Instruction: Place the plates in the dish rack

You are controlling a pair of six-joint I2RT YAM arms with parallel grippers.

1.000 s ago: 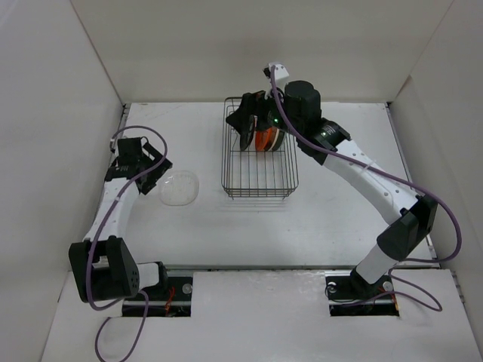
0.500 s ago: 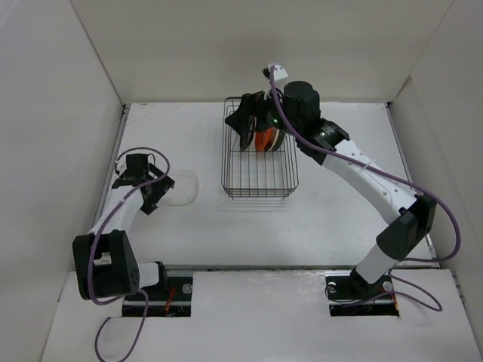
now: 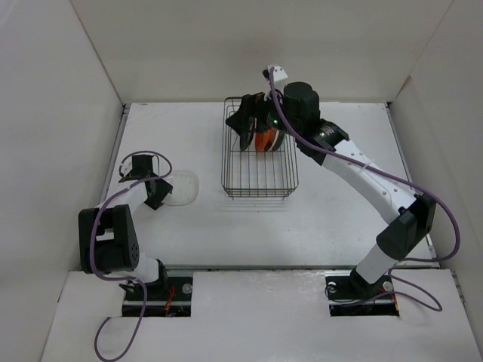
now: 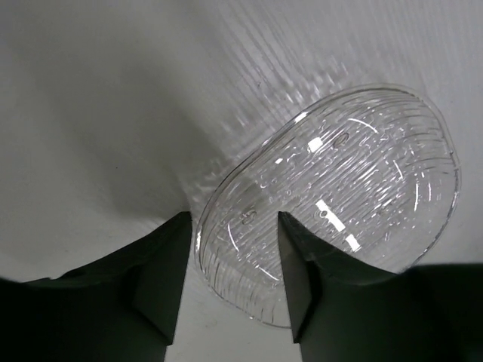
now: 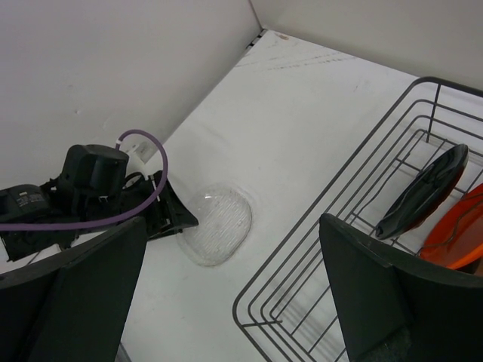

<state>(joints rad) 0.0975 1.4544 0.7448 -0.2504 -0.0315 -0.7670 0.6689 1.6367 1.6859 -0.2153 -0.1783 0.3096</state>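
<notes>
Lowered since a second ago, the left pincer (image 3: 157, 192) sits at the translucent clear round plate (image 3: 182, 188), flat on the white surface (image 3: 324, 219) left of the black wire dish rack (image 3: 260, 187). Jaws straddle its left rim, plate lying rackward; whether clamped, I cannot tell.

Plain white walls (image 3: 256, 45) are boxing in the white desk (image 3: 226, 226) on three sides — even light is spreading across it, leaving only soft shadows.
</notes>
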